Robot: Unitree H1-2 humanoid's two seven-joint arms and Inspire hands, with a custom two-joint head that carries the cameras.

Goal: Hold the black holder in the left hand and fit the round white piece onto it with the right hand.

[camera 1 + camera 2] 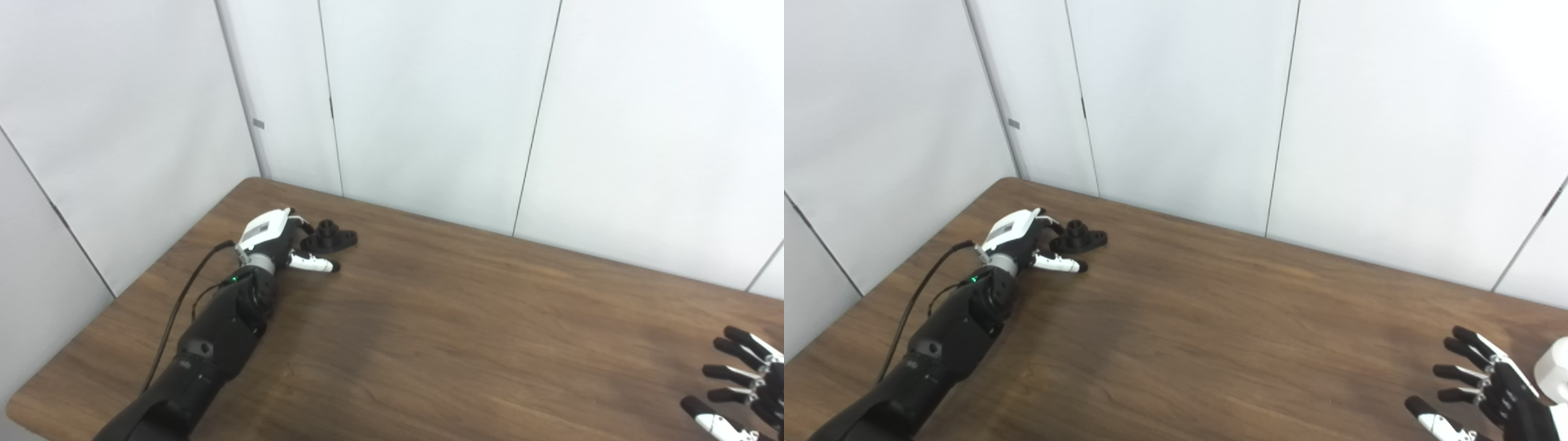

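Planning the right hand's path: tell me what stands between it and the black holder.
Nothing visible does. The table is bare wood between the right hand and the black holder, which lies at the left hand. The round white piece sits beside the right hand.

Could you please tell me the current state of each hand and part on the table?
left hand: open, on the table around the holder's near end, not visibly gripping.
black holder: flat on the table, not lifted.
right hand: open, fingers spread, empty.
round white piece: at the right edge, cut off, beside the right hand, unheld.
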